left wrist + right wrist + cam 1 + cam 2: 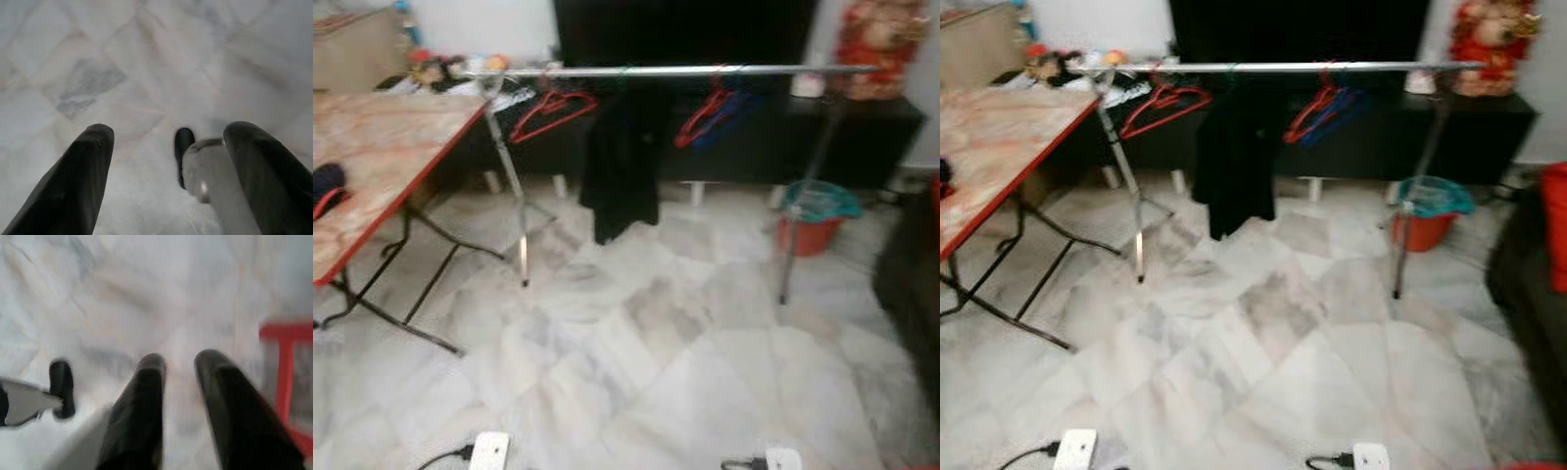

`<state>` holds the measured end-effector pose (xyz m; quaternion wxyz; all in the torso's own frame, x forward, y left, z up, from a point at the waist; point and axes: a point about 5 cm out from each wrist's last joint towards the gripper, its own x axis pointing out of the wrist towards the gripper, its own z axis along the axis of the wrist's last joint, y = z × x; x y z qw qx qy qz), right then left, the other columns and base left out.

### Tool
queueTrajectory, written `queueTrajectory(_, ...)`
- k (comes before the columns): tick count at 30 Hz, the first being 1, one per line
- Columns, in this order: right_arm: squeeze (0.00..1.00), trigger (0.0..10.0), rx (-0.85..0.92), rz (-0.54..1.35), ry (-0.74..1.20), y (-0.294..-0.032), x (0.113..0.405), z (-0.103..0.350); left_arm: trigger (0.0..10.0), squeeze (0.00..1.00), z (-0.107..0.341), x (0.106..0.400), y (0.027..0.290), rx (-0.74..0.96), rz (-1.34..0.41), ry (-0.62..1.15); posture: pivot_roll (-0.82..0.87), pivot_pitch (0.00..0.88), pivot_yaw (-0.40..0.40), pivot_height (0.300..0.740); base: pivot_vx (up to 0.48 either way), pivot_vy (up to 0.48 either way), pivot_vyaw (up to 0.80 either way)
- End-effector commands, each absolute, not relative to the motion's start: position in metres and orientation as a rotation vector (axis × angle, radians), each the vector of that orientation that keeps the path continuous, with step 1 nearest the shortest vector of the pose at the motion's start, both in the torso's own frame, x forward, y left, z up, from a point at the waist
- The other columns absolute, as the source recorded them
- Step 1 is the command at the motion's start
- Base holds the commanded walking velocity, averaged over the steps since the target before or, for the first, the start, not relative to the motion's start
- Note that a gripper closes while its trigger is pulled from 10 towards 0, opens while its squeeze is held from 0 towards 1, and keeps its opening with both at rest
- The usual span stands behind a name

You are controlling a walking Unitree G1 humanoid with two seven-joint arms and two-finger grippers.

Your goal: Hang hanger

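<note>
Hangers up ahead: a red plastic hanger (551, 111) dangles from the long silver clothes rail (685, 70), beside a black hanging garment (621, 166), well away from both grippers. Left gripper (164, 147) points down at the white marble floor (646, 343), fingers (73, 181) spread apart, empty. Right gripper (180, 367) hangs low too, fingers slightly apart, holding nothing.

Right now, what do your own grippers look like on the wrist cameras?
The left gripper has two long, black, matte fingers with rounded tips. The right gripper looks the same: two dark tapering fingers. No cables or markings show on them.
</note>
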<state>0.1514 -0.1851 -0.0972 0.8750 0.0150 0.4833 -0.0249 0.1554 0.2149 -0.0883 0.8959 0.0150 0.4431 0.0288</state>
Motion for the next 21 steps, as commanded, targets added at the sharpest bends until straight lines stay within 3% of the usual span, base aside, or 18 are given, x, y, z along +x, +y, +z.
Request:
queueTrajectory(1,0.0,10.0,0.055,-0.062,1.004,-0.1725,0.1609,-0.0953,10.0,0.0,-0.0884,0.1574,0.2111,0.026,0.052,0.92,-0.07,0.024,-0.001,0.74,0.0,0.0,0.0)
queueTrajectory(11,0.0,10.0,0.056,-0.083,1.004,-0.1714,0.1615,-0.0952,10.0,0.0,-0.0885,0.1576,0.21,0.019,0.041,0.92,-0.07,0.026,-0.003,0.74,0.0,0.0,0.0)
queueTrajectory(21,0.0,10.0,0.052,-0.094,1.007,-0.1747,0.1676,-0.0928,10.0,0.0,-0.0885,0.1576,0.2104,0.022,0.036,0.924,-0.07,0.026,-0.001,0.74,0.0,0.0,-0.71)
